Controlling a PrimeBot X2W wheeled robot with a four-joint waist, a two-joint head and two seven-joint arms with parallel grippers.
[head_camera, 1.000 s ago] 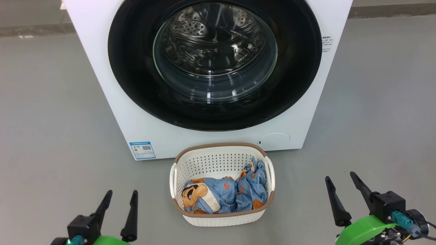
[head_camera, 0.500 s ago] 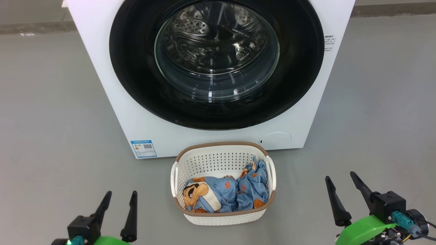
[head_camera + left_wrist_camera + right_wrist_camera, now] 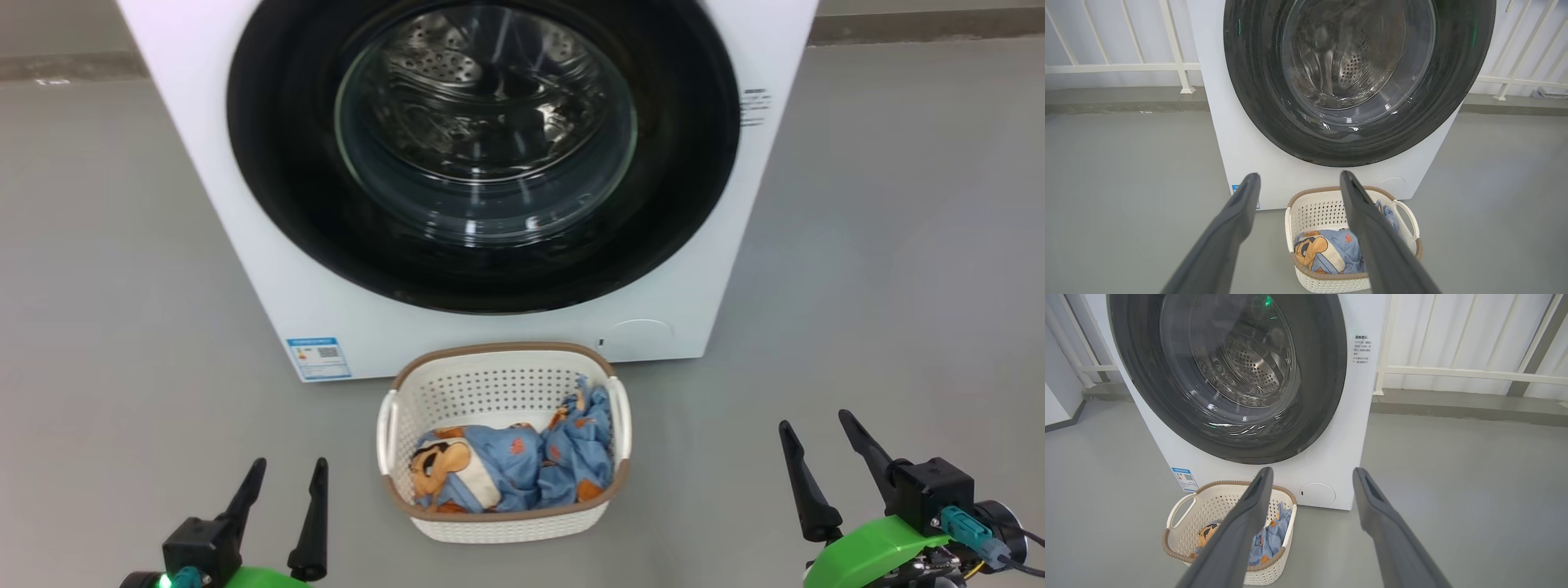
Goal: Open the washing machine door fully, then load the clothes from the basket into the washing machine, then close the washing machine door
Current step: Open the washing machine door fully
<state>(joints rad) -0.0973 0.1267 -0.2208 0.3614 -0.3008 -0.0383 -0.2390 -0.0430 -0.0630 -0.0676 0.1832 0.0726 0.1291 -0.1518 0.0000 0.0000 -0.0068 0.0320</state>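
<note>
The white washing machine (image 3: 269,269) stands ahead with its round black-rimmed door (image 3: 277,163) shut against the front, the steel drum visible through the glass. Right before it on the floor sits the cream basket (image 3: 396,433) holding the light blue bear-print clothes (image 3: 522,469). My left gripper (image 3: 291,462) is open at the lower left, well left of the basket. My right gripper (image 3: 815,421) is open at the lower right, well right of it. Both are empty. The wrist views show the door (image 3: 1257,81) (image 3: 1323,375) and basket (image 3: 1306,208) (image 3: 1180,535) beyond each gripper's fingers.
Grey floor (image 3: 114,327) surrounds the machine on both sides. A white railing (image 3: 1126,67) and a low kerb (image 3: 1453,404) run behind the machine. A blue sticker (image 3: 318,358) marks its lower left corner.
The whole head picture has shifted a little, so machine and basket appear further left: the camera has moved. Both grippers stay open in the same places.
</note>
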